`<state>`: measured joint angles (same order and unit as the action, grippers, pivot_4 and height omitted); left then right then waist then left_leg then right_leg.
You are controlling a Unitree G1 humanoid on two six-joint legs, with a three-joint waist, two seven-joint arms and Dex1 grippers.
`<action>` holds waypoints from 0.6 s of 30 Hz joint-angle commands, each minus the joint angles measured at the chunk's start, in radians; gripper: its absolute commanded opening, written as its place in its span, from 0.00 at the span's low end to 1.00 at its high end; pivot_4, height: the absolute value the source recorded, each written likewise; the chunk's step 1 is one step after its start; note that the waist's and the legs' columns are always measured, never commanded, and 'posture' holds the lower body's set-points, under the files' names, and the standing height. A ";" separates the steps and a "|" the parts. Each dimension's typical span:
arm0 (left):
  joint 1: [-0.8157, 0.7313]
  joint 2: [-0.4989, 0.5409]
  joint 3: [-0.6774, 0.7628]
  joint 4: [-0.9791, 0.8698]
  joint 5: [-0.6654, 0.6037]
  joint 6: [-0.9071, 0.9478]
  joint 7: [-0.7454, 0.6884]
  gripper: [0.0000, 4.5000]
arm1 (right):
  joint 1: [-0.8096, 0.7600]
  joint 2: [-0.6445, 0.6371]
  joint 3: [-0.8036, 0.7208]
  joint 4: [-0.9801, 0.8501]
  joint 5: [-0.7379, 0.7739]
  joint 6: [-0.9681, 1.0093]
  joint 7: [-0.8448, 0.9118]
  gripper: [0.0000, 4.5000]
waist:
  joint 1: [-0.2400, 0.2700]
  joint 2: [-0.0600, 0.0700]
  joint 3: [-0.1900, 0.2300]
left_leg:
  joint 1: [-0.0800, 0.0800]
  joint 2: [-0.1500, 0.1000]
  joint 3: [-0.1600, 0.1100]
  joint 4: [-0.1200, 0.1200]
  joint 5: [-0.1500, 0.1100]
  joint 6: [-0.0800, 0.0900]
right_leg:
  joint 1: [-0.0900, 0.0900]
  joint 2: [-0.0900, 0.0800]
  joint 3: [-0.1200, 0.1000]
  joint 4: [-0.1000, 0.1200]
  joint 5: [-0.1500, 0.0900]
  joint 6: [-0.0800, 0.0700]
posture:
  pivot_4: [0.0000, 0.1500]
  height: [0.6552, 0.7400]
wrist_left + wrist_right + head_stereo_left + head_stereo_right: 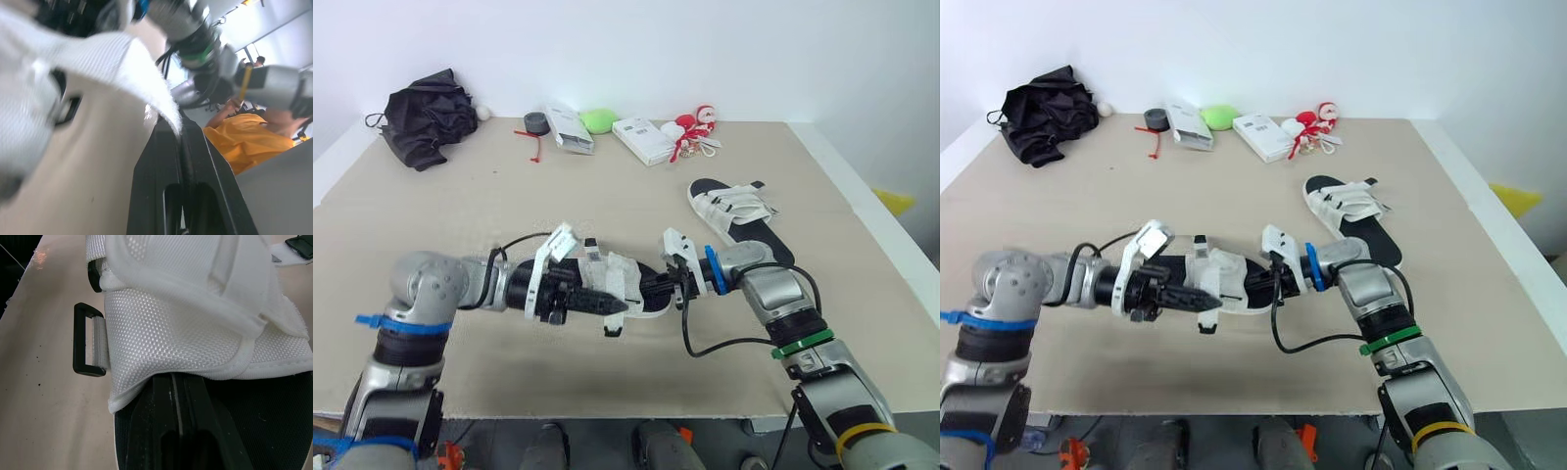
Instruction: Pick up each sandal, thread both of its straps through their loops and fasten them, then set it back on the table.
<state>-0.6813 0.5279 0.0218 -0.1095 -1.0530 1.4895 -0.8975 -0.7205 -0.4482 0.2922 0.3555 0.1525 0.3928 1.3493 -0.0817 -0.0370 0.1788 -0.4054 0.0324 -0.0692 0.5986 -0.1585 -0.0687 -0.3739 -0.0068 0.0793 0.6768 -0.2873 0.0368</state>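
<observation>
Head view showed me the sandal [628, 282] mid-table [607, 186], left gripper [615, 305] at its nine o'clock, right gripper [656, 286] at three, second sandal [734, 213] toward two. Left wrist: fingers [156, 186] were closed, pinching the strap [122, 63]. Right wrist: fingers [151, 421] were closed, tips under the sandal's upper.

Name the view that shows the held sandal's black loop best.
Right wrist view: the loop is close and whole beside the white upper. Left wrist view shows a dark loop shape, unclear; eye views show the sandal, its loop too small to tell.

Held sandal [622, 279] blocks front centre; second sandal [734, 217] right; umbrella [429, 127] far left; table [558, 196] centre open.
</observation>
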 commanded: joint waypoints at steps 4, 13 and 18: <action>-0.210 -0.049 0.017 0.258 0.056 -0.002 0.041 0.01 | 0.016 0.022 0.061 0.099 -0.056 0.001 -0.022 0.00 | -0.009 0.000 0.000 | 0.001 0.000 0.000 0.000 0.000 0.000 | 0.000 0.001 0.000 0.000 0.001 0.001 | 1.00 0.98; -0.322 -0.055 -0.238 0.474 0.271 -0.161 -0.132 0.01 | 0.031 0.020 0.054 0.078 -0.050 0.007 -0.033 0.00 | -0.018 0.000 0.000 | 0.000 0.000 -0.001 0.000 0.000 0.000 | -0.001 0.002 0.001 0.000 0.003 0.001 | 1.00 0.98; -0.330 -0.073 -0.260 0.480 0.292 -0.152 -0.179 0.01 | 0.047 0.013 0.047 0.064 -0.049 0.011 -0.037 0.00 | -0.018 0.000 0.000 | 0.000 0.000 -0.001 0.000 0.000 0.000 | -0.002 0.001 0.001 0.000 0.002 0.001 | 1.00 0.98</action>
<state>-0.9854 0.4558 -0.2379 0.3802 -0.7652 1.3395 -1.0570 -0.7225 -0.4263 0.2901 0.3706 0.1528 0.3710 1.3476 -0.0995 -0.0367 0.1790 -0.4059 0.0322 -0.0699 0.5981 -0.1586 -0.0688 -0.3754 -0.0056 0.0800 0.6767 -0.2851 0.0382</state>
